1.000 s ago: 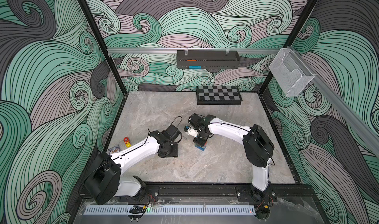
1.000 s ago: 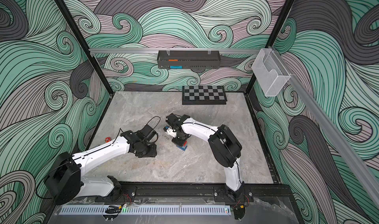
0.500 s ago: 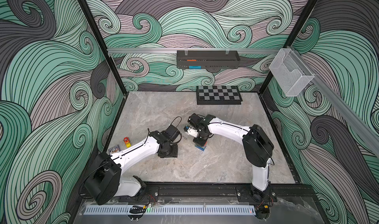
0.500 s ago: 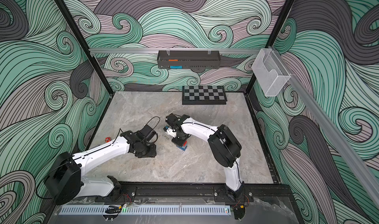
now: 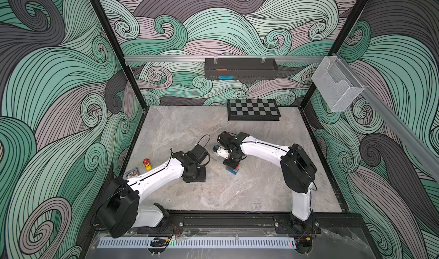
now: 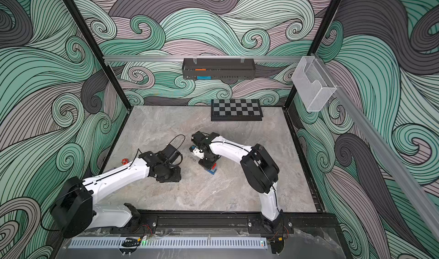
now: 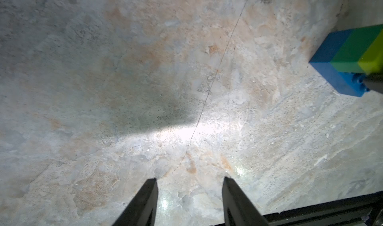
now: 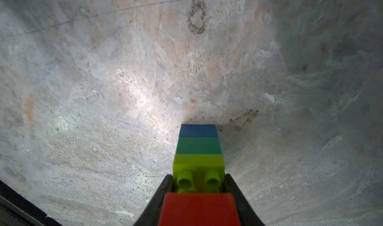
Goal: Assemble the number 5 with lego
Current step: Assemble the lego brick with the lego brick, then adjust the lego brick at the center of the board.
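Note:
The lego stands as a small upright stack [image 5: 234, 171] [image 6: 212, 169] in the middle of the table. From the table up I see a dark blue brick [image 8: 198, 130], a dark green one [image 8: 198, 145], a lime green one [image 8: 199, 165] and a red one [image 8: 199, 208]. My right gripper [image 8: 198, 175] [image 5: 231, 161] reaches down over the stack, its fingers pressed against both sides of the red brick. The left wrist view catches the stack [image 7: 352, 55] at its edge. My left gripper [image 7: 189, 179] [image 5: 193, 176] hangs open over bare table to the left of the stack, holding nothing.
A red-and-yellow toy car [image 5: 147, 164] and a patterned card box [image 5: 132, 173] lie by the left wall. A chessboard [image 5: 253, 109] sits at the back. A black tray [image 5: 240, 68] and a clear holder [image 5: 337, 87] hang on the walls.

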Available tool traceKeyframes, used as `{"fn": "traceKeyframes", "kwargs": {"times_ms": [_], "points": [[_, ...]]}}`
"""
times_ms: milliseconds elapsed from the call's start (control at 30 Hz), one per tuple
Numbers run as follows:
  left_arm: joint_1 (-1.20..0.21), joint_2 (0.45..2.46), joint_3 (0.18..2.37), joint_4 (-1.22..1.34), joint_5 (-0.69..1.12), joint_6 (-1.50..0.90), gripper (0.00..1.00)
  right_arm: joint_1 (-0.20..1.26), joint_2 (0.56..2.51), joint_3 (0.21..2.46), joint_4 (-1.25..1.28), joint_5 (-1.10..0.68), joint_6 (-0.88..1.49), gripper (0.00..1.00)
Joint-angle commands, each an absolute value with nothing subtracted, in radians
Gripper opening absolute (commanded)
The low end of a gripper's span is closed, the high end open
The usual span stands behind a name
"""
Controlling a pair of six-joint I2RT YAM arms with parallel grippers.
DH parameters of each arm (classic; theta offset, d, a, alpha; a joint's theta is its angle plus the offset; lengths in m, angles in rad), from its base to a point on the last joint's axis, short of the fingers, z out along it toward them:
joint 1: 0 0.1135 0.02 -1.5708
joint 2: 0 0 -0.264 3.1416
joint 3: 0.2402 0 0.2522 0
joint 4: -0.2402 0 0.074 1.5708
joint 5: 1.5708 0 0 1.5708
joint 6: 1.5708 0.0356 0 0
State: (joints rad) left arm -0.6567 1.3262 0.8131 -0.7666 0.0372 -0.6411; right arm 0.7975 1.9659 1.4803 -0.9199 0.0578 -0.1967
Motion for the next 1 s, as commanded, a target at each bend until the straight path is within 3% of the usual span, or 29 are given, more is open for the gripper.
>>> {"fn": "traceKeyframes", "kwargs": {"times_ms": [0,300,600,733,867,967], "points": [[-0.651,1.312,0.812,-0.778,0.046,-0.638,0.54,0.802,1.974,1.512,-0.953,0.067,-0.191,0.45],[-0.650,1.314,0.814,-0.780,0.049,-0.641,0.54,0.800,1.903,1.549,-0.977,0.071,-0.179,0.59],[-0.650,1.315,0.834,-0.801,0.057,-0.638,0.54,0.677,1.723,1.450,-0.948,0.038,-0.060,0.58],[-0.650,1.317,0.845,-0.809,0.064,-0.638,0.54,0.598,1.701,1.352,-0.887,0.011,0.015,0.51],[-0.652,1.320,0.852,-0.813,0.072,-0.643,0.54,0.529,1.704,1.244,-0.781,-0.077,0.102,0.34],[-0.653,1.317,0.852,-0.813,0.072,-0.647,0.54,0.522,1.733,1.190,-0.718,-0.123,0.124,0.28]]}}
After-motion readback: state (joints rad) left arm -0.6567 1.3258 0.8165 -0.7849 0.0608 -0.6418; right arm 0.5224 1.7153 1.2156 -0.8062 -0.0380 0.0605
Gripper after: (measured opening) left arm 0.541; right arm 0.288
